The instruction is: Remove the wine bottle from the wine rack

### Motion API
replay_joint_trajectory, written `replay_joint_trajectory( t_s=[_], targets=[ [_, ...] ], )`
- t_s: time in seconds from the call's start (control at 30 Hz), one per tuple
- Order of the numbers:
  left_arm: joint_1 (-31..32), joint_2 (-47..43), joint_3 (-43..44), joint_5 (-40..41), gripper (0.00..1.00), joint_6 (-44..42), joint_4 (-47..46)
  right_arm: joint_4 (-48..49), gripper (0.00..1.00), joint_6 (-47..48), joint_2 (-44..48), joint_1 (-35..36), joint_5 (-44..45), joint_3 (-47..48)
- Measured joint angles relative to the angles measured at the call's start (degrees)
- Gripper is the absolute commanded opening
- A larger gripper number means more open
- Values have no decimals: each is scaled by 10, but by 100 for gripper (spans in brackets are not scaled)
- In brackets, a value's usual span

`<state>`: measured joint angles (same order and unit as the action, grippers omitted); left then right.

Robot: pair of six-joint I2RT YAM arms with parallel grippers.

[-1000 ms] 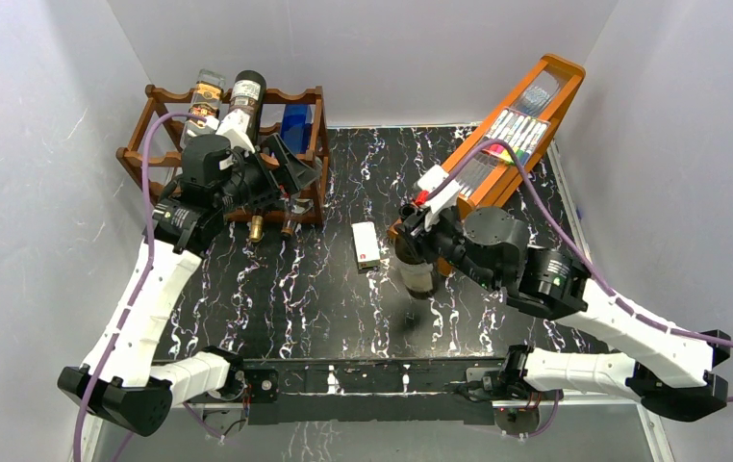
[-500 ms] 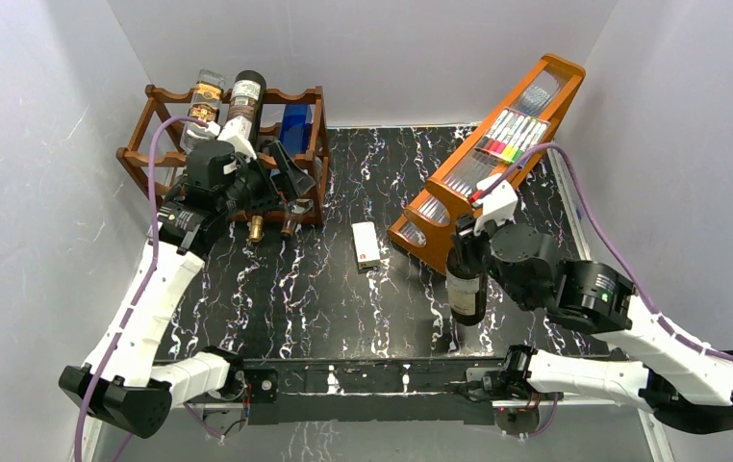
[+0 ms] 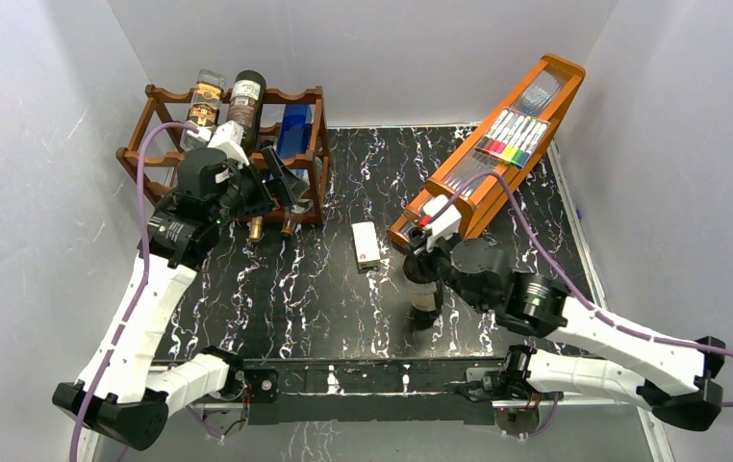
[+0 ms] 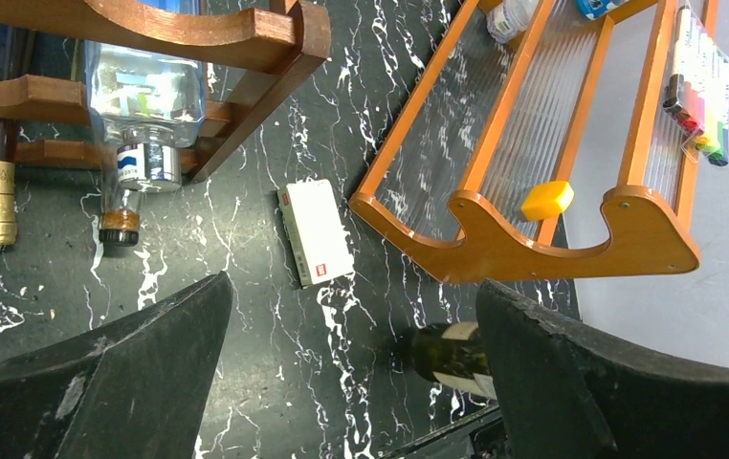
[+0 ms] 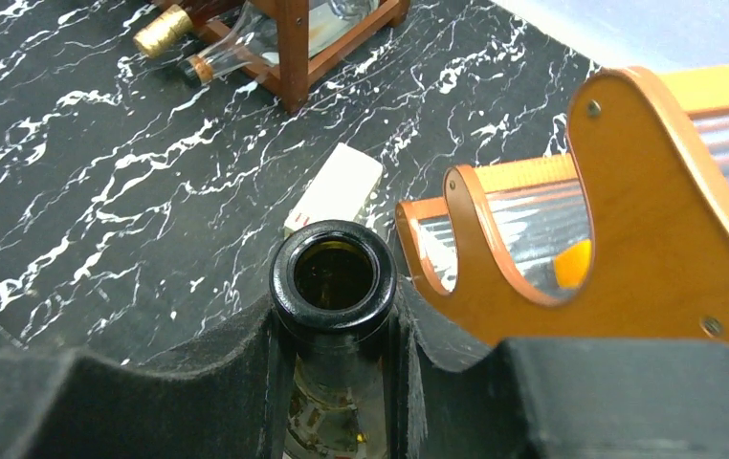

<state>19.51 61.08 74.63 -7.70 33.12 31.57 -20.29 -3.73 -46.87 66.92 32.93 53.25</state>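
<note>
White plain walls [image 3: 391, 58] close in a black marble-patterned table [image 3: 276, 289]. A slanted orange wooden tray stand [image 3: 565, 72] rises at the far right, and a dark reddish-brown wooden wine rack [image 3: 305, 96] sits in the far left corner. Well apart from that rack, by the stand's foot, the dark green glass wine bottle [image 3: 424, 298] is upright, with the right gripper [image 5: 334, 354] clamped around its neck just under the open mouth. The left gripper [image 4: 353, 316] hovers beside the rack, jaws spread wide. A small white box [image 3: 366, 245] lies between the two grippers.
</note>
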Motion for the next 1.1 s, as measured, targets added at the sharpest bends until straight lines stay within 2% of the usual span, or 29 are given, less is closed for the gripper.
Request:
replay_joint_trajectory(
  t_s=[0.2, 0.37, 0.57, 1.1],
  targets=[
    [0, -21, 0, 14, 98, -2, 20, 138, 0, 61, -61, -4, 24, -26],
    [0, -32, 0, 23, 98, -1, 34, 241, 0, 61, -108, -54, 2, -26],
    [0, -40, 0, 28, 98, -2, 41, 293, 0, 33, -169, -133, -40, -26],
    [0, -44, 3, 41, 98, -12, 68, 447, 0, 25, -211, -168, -68, -85]
  ],
)
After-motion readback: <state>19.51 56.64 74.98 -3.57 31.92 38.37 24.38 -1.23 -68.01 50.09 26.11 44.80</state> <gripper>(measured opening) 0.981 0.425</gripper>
